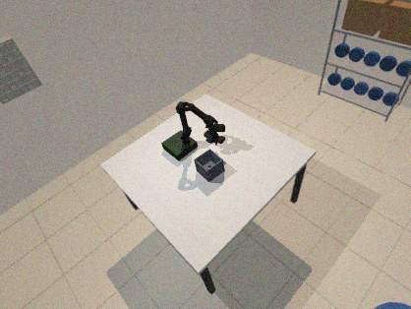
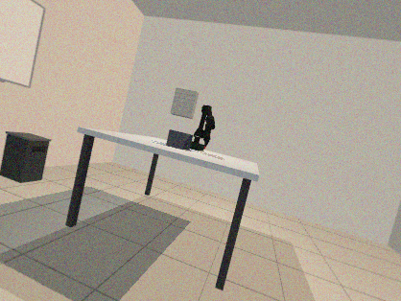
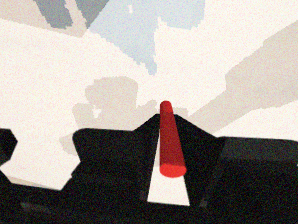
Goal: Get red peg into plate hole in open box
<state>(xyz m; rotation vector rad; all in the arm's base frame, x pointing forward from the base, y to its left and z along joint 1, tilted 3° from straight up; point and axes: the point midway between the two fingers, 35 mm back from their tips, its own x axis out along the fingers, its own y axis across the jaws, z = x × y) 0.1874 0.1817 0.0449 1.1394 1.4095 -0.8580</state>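
Note:
The gripper (image 1: 215, 141) (image 3: 167, 121) is shut on the red peg (image 1: 216, 144) (image 2: 205, 148) (image 3: 172, 142). The peg stands lengthwise between the fingertips in the wrist view, its near end bright red. It seems to hang a little above the table, since the gripper's shadow lies apart from the fingers. The dark open box (image 1: 203, 170) (image 2: 177, 138) stands beside the gripper, nearer the camera in the top view. A lighter patch shows inside it, but the hole in its plate is too small to make out clearly. The peg is outside the box.
The white table (image 1: 147, 197) (image 2: 120, 139) carries the arm's dark green base (image 1: 179, 146), left of the gripper in the top view and close to the box. Shadows of the arm and box fall across the table top.

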